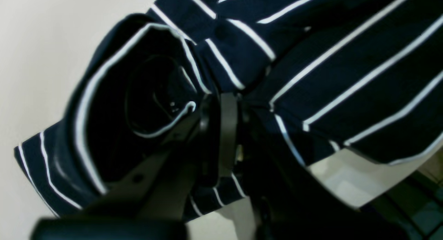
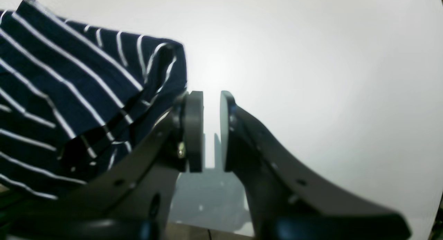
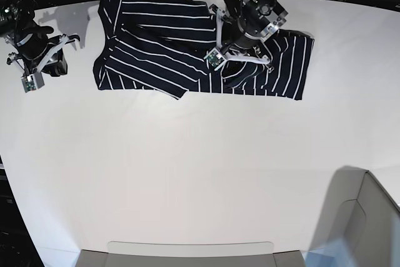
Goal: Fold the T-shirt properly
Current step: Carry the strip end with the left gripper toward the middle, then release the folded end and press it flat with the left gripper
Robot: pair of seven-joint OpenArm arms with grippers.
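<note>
While the T-shirt lies spread along the far edge of the white table, partly folded with one flap turned over its middle, the left gripper sits down on the cloth near its right portion. In the left wrist view, bunched striped fabric crowds both fingers; whether they grasp it or have released it cannot be told. The right gripper rests at the table's left side, just beside the shirt edge, its fingers slightly parted with nothing between them.
</note>
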